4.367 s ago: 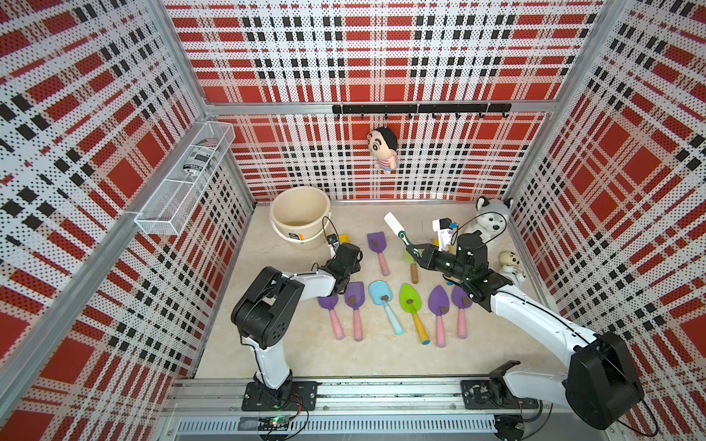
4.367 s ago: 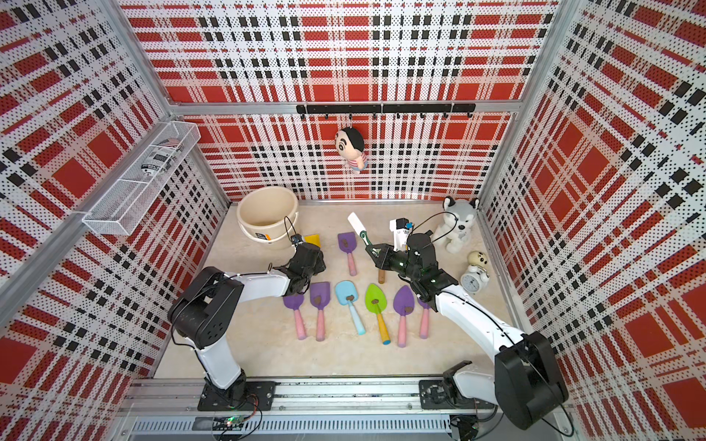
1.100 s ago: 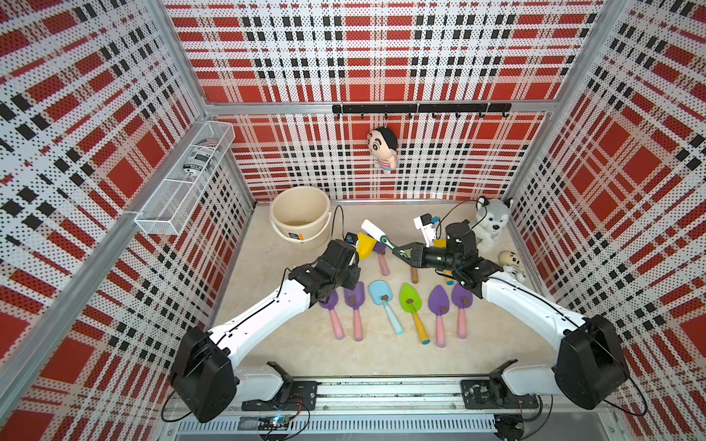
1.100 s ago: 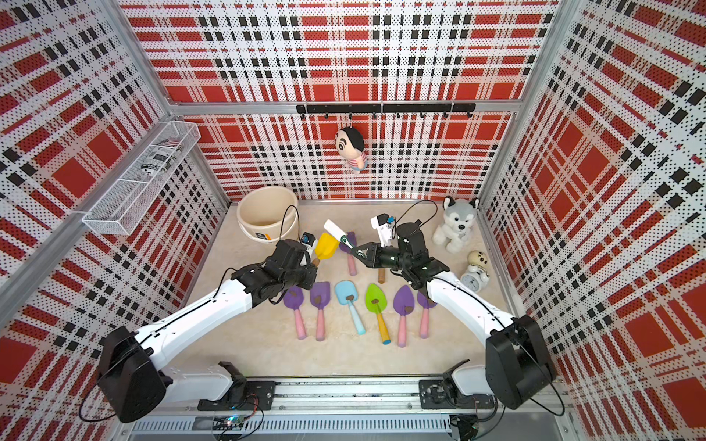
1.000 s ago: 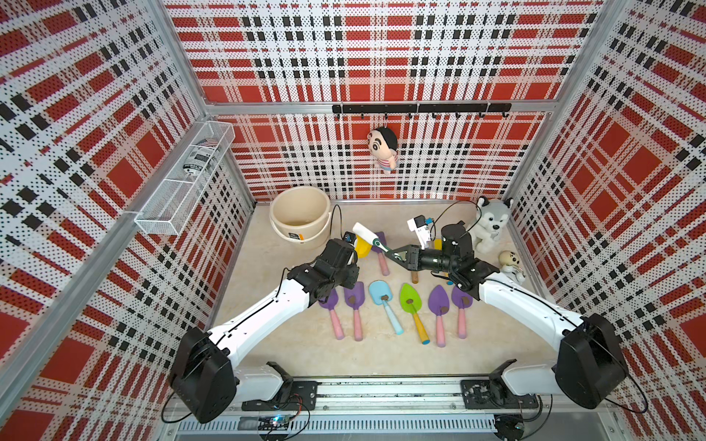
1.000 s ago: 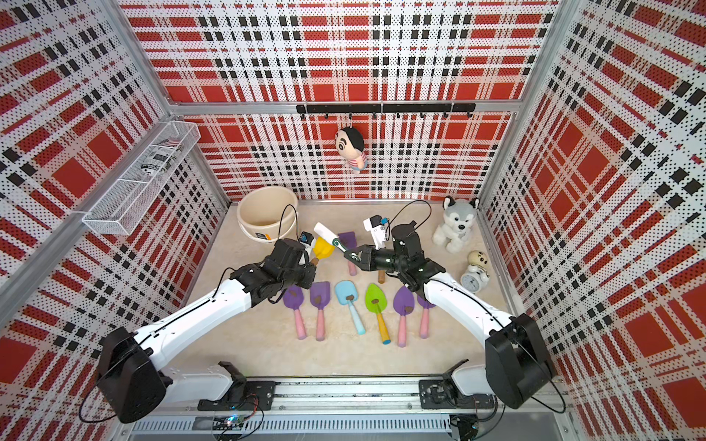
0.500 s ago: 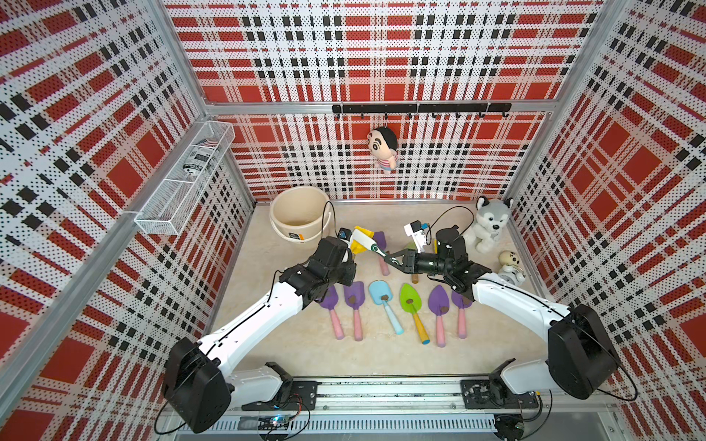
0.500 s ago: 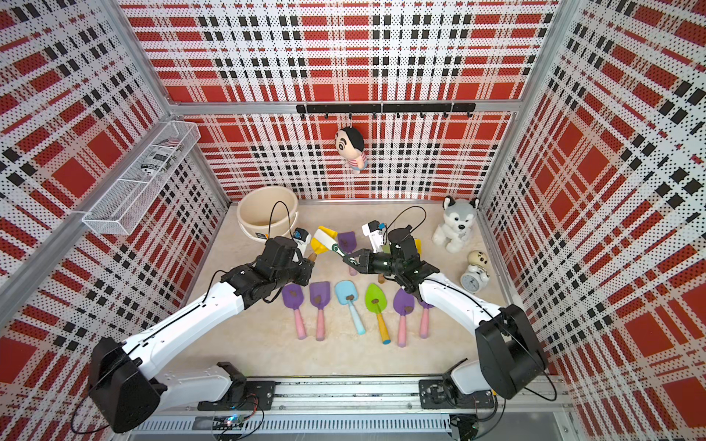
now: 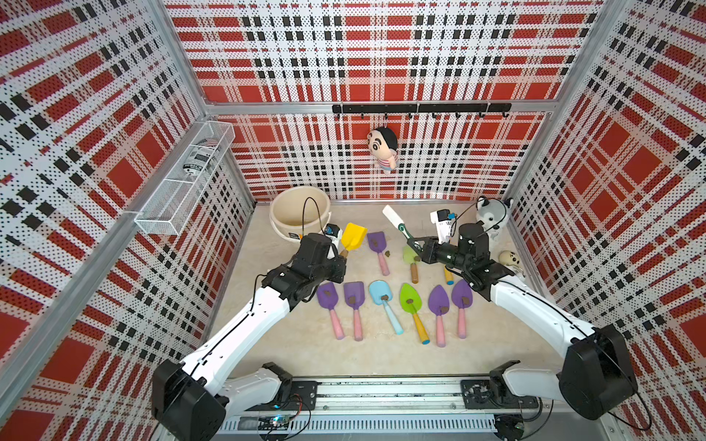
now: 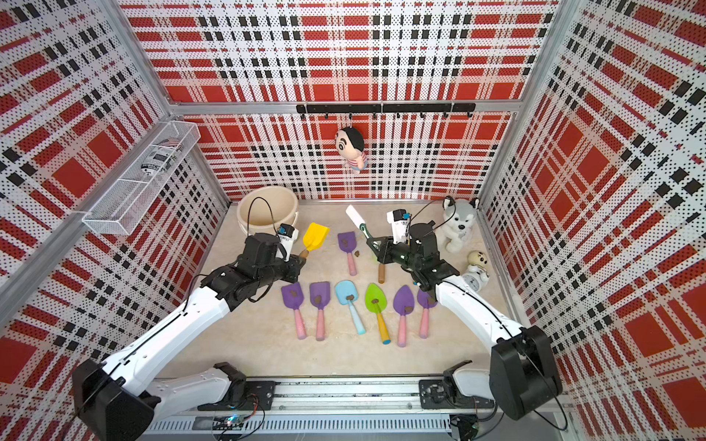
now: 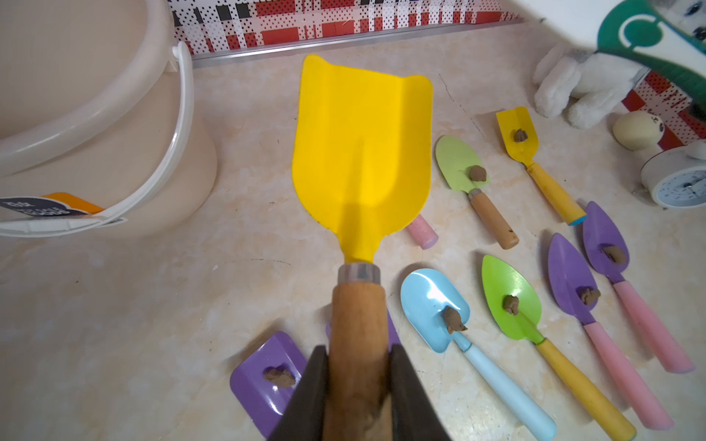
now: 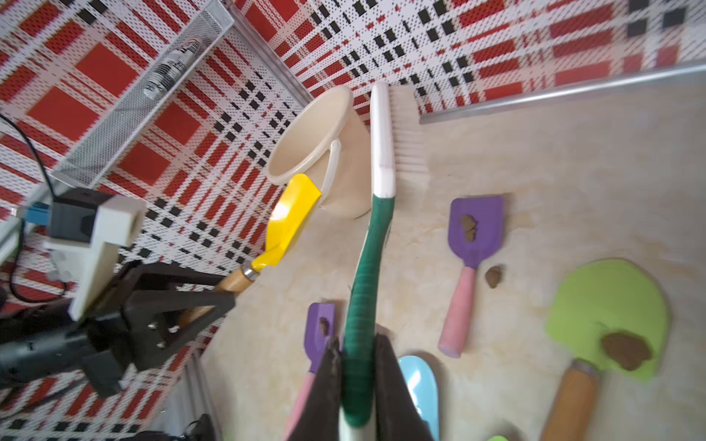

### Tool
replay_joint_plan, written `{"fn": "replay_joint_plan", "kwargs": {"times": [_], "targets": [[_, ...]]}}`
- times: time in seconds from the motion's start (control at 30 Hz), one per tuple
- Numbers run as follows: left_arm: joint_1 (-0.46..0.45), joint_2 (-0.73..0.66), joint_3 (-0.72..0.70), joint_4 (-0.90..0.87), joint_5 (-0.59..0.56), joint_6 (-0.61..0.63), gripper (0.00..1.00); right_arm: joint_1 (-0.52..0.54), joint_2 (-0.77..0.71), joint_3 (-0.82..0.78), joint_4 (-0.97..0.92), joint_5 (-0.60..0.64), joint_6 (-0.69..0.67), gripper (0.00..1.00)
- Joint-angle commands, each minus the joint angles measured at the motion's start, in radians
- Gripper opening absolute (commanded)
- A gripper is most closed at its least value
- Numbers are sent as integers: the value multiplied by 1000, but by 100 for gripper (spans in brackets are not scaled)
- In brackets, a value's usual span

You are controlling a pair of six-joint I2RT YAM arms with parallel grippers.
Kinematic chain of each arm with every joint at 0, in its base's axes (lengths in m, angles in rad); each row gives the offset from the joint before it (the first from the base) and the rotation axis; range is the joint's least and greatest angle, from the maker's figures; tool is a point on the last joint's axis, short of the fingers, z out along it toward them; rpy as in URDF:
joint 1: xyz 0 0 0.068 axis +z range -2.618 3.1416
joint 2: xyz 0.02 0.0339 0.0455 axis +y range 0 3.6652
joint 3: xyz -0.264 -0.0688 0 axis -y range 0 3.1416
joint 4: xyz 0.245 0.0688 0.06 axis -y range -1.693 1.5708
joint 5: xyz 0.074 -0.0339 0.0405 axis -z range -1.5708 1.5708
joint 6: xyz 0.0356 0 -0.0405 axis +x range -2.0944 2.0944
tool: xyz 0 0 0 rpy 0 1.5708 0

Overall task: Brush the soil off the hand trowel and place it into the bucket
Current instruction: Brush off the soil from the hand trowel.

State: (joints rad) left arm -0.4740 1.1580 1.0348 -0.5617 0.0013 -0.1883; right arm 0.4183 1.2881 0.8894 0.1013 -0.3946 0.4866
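Note:
My left gripper [image 11: 359,366] is shut on the wooden handle of a yellow hand trowel [image 11: 361,152], held above the table just right of the cream bucket [image 11: 114,160]. Its blade shows no soil. In both top views the trowel [image 9: 353,236] [image 10: 316,236] points toward the back wall. My right gripper [image 12: 357,362] is shut on the green handle of a white-headed brush [image 12: 382,133], whose head [image 9: 393,219] stands apart to the right of the trowel. One loose soil lump [image 12: 494,275] lies on the table.
Several trowels [image 9: 410,301] with soil lumps lie in two rows on the table between the arms. A husky plush [image 9: 493,214], a small doll and an alarm clock [image 10: 473,280] stand at the right wall. A wire basket [image 9: 183,183] hangs on the left wall.
The brush head has pulled away from over the yellow blade, back and to the right. The trowel has shifted slightly left toward the bucket. Both grips are unchanged.

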Motion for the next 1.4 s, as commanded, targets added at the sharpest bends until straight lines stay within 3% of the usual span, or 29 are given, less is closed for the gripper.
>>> {"fn": "replay_joint_plan", "kwargs": {"times": [0.0,0.23,0.43,0.73,0.93,1.1,1.37], "targets": [[54,-14,105,-79,132,-33,0,70,-21,-40,10,252,-291,0],[60,40,218,-210,89,-14,0,395,74,-50,78,635,-864,0],[56,65,195,-217,68,-8,0,577,166,-29,203,843,-1175,0],[49,72,155,-240,46,15,0,641,188,-31,326,944,-1362,0],[46,72,142,-242,23,12,0,641,217,-13,358,1011,-1448,0],[44,72,146,-251,24,13,0,624,247,-40,503,1089,-1561,0],[47,61,143,-257,43,13,0,545,229,-93,523,1074,-1476,0]]}}
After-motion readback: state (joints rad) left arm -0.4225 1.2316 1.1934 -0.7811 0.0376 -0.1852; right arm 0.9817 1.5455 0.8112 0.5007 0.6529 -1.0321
